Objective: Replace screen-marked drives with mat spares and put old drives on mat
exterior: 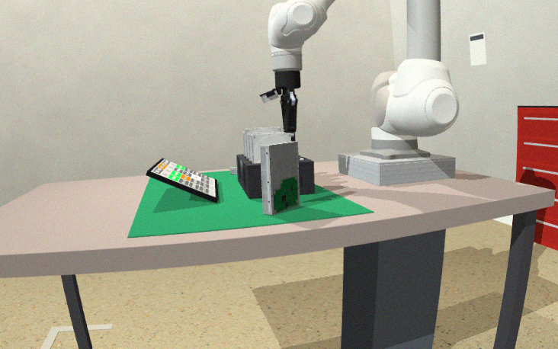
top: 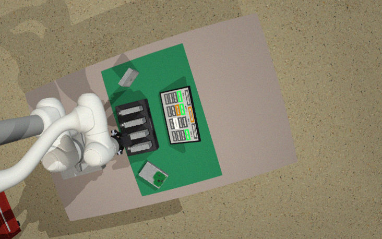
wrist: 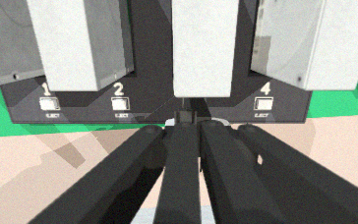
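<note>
The black dock (top: 153,123) (exterior: 306,177) (wrist: 152,49) holds a drive in each bay. The bay 3 drive (top: 139,134) (wrist: 204,49) looks slightly raised in the wrist view. My gripper (top: 126,139) (exterior: 291,132) (wrist: 192,104) is shut and empty, its tips at the bay 3 eject button, which they hide. The tilted screen (top: 178,115) (exterior: 183,178) shows a white cell in the bay 3 row and an orange one in the bay 2 row; bays 1, 2 and 4 have green cells. One spare drive (top: 129,76) (exterior: 233,170) lies beyond bay 4; the other (top: 147,171) (exterior: 283,160) stands upright beyond bay 1.
The green mat (top: 197,160) (exterior: 184,224) carries the dock, screen and spares on the table (top: 239,84) (exterior: 40,222). Eject buttons for bay 1 (wrist: 48,103), bay 2 (wrist: 120,103) and bay 4 (wrist: 264,103) show at the dock's robot-side edge. A red cabinet (exterior: 537,144) stands beyond the table.
</note>
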`<action>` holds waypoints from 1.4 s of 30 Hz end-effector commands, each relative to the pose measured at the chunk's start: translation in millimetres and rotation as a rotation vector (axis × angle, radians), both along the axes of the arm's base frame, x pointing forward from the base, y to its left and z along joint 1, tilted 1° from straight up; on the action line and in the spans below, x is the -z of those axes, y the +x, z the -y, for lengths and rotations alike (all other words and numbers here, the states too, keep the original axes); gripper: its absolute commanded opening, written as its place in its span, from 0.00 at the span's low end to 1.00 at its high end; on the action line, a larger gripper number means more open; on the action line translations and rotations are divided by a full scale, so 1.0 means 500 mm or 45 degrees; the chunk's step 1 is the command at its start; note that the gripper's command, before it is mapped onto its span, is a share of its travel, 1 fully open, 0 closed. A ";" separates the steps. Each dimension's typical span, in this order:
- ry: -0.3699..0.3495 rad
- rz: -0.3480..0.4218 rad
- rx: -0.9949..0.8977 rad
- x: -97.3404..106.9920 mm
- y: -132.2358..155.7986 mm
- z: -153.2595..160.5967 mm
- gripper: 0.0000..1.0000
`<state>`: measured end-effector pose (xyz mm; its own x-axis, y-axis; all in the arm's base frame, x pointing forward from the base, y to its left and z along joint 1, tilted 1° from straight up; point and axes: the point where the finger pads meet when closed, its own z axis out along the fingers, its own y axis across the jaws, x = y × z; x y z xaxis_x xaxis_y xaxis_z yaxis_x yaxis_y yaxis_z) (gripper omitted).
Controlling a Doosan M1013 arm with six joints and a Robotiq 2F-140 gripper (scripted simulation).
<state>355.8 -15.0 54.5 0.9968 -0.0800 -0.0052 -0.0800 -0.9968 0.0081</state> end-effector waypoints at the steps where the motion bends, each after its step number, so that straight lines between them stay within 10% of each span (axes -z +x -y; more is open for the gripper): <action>1: 0.000 0.001 0.000 -0.002 0.001 0.000 0.10; 28: 0.000 0.001 0.000 -0.028 0.001 0.000 0.10; 42: 0.000 0.001 0.000 -0.131 0.001 -0.001 0.10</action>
